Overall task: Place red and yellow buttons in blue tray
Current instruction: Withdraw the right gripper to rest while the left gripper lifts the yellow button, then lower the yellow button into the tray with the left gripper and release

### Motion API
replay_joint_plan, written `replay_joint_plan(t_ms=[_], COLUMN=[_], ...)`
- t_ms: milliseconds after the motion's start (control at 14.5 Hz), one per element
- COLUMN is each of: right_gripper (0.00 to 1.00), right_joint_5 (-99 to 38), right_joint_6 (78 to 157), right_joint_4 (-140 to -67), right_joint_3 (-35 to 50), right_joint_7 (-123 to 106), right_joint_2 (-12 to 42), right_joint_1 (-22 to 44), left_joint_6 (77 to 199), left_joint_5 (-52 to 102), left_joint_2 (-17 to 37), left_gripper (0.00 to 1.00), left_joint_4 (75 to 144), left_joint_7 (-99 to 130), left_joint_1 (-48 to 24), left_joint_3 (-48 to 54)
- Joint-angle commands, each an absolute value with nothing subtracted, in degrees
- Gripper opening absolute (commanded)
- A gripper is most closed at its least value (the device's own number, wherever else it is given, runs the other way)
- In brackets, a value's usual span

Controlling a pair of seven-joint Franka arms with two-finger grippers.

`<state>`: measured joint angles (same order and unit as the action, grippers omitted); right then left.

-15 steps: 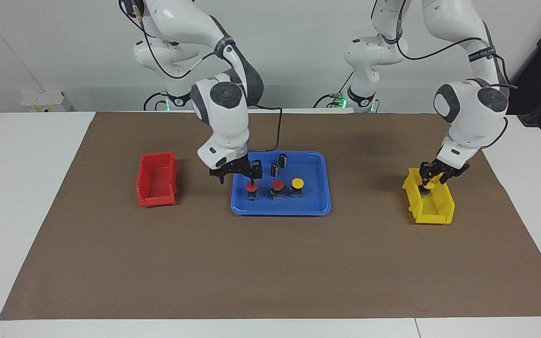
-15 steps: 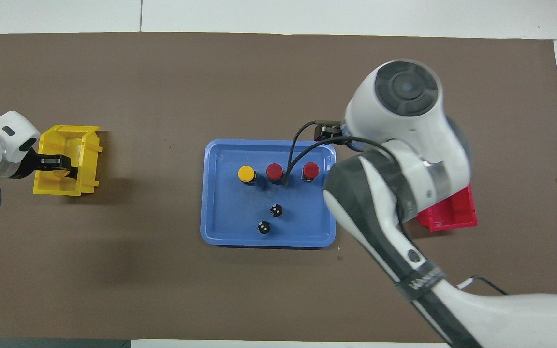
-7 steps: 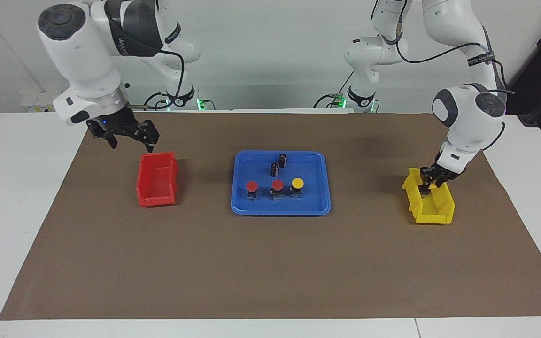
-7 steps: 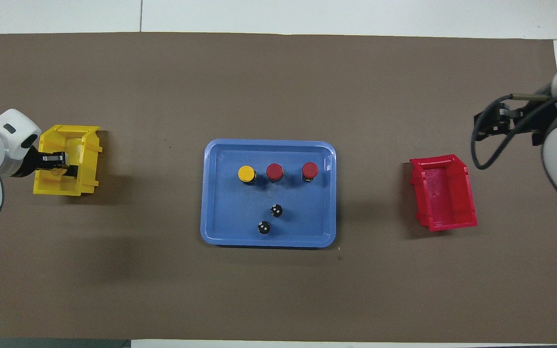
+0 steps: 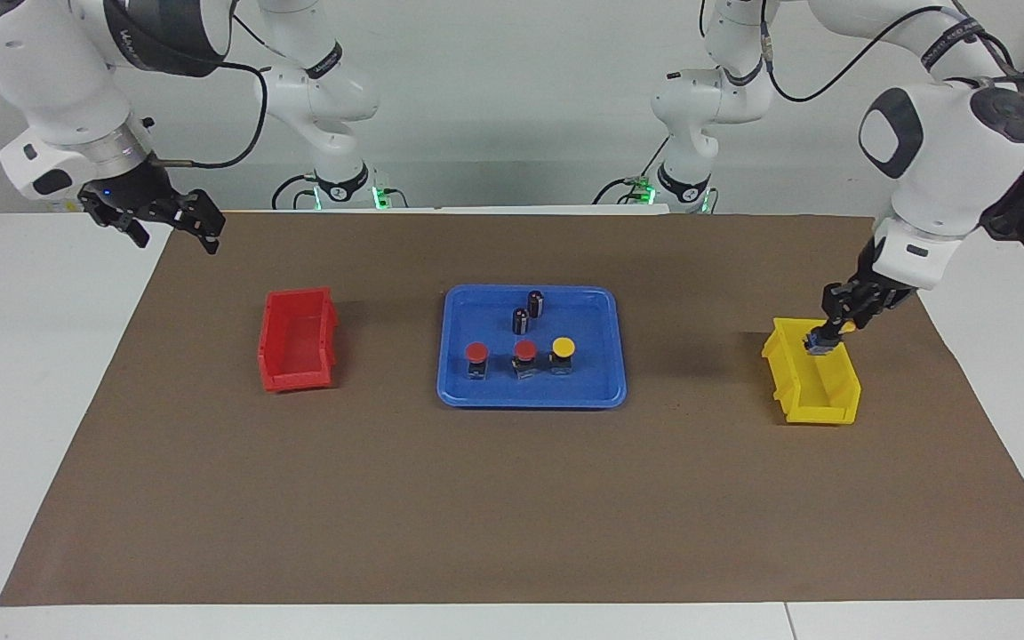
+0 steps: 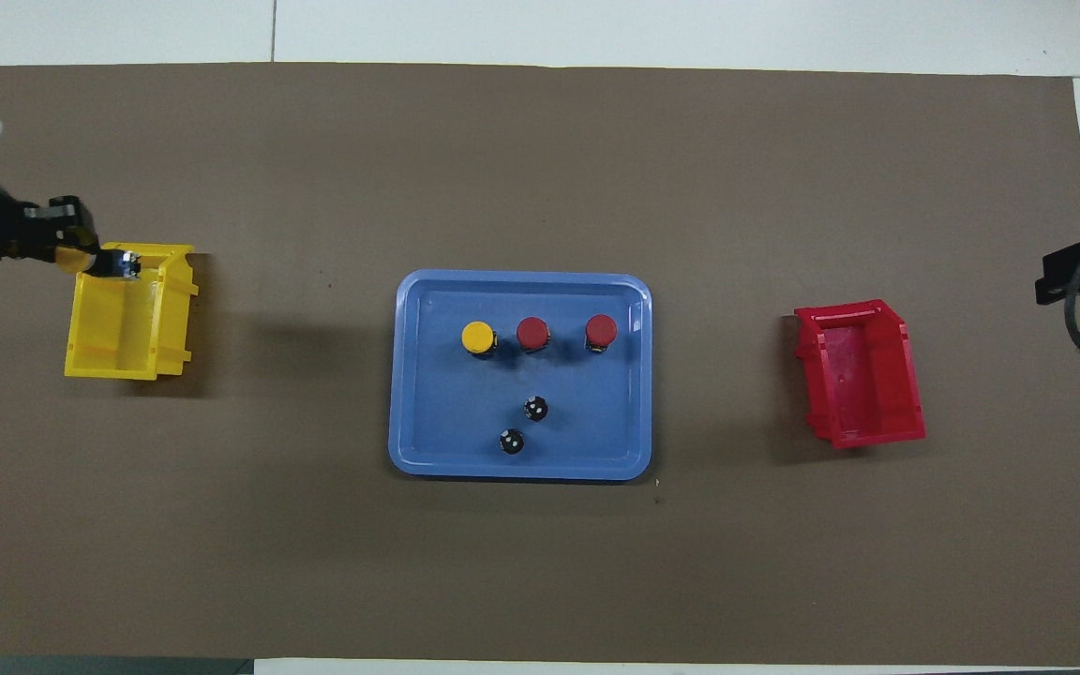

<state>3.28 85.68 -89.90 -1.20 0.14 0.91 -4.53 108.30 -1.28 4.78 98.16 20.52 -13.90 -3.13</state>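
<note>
The blue tray [image 5: 530, 398] [image 6: 521, 469] lies mid-mat. In it stand two red buttons [image 5: 476, 353] [image 5: 525, 349] and one yellow button [image 5: 563, 345] in a row; the overhead view shows the reds [image 6: 601, 329] [image 6: 532, 332] and the yellow [image 6: 477, 337]. My left gripper [image 5: 832, 333] [image 6: 95, 261] is shut on the second yellow button [image 5: 844, 327] and holds it tilted well above the yellow bin's rim. My right gripper [image 5: 172, 233] [image 6: 1065, 277] is open and empty, raised over the mat's edge at the right arm's end.
Two dark capless cylinders [image 5: 535, 302] [image 5: 520, 320] stand in the tray, nearer to the robots than the buttons. The yellow bin [image 5: 819, 391] [image 6: 127, 328] sits toward the left arm's end, the red bin [image 5: 297, 342] [image 6: 859, 375] toward the right arm's end.
My right gripper left a red button in the tray, then rose and swung out past the red bin. My left gripper lifted the yellow button up out of the yellow bin.
</note>
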Motion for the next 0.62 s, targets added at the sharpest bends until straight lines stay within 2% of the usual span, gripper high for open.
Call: replay_joint_plan(t_ms=[0,206,550], right_gripper=[1.0,1.0,1.0], right_joint_5=[2.99,3.08,2.9], right_joint_6=[86.22,86.13,86.4], right_joint_4=[-91.32,-90.97,-91.32], right_joint_3=[-1.14,-0.62,-0.62], right_joint_7=[-1.23,-1.32,-1.41], right_joint_2=[-0.17,0.0,-0.09], right_joint_1=[-4.66,-4.4,-4.48], left_joint_6=[111.96,116.18,120.41], left_joint_5=[-0.62,-0.62,-0.62], left_joint_2=[6.77,8.43,10.81], left_gripper=[0.01,0.01,0.01], left_joint_4=[100.97,104.23,106.96], left_joint_7=[29.34,35.4,41.48], left_joint_1=[-24.66,-31.1,-35.15], left_joint_3=[-3.78,-3.78,-3.6])
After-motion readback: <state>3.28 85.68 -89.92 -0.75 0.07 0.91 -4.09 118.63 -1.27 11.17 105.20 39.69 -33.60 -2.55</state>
